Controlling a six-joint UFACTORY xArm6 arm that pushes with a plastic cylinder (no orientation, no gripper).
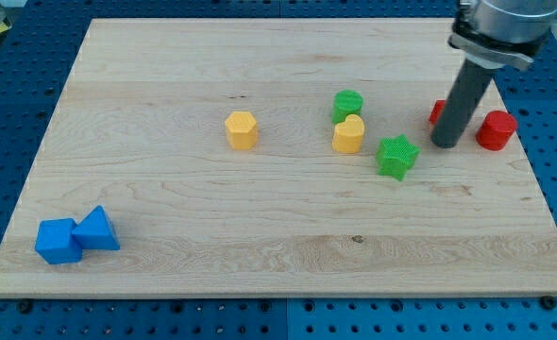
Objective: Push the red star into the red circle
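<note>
Board's red star (437, 111) half behind rod (464, 94)

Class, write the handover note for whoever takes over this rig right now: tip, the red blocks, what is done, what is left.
My tip rests on the board between the two red blocks. The red star, partly hidden behind the rod, lies just to the view's left; the red circle stands to the view's right. Done: tip is at the star. Left: they do not yet touch, so push the star rightward into the circle.

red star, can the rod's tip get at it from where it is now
Probably yes. My tip sits right beside the red star, which the rod partly hides, with the red circle just to the view's right. Nothing stands between them.
</note>
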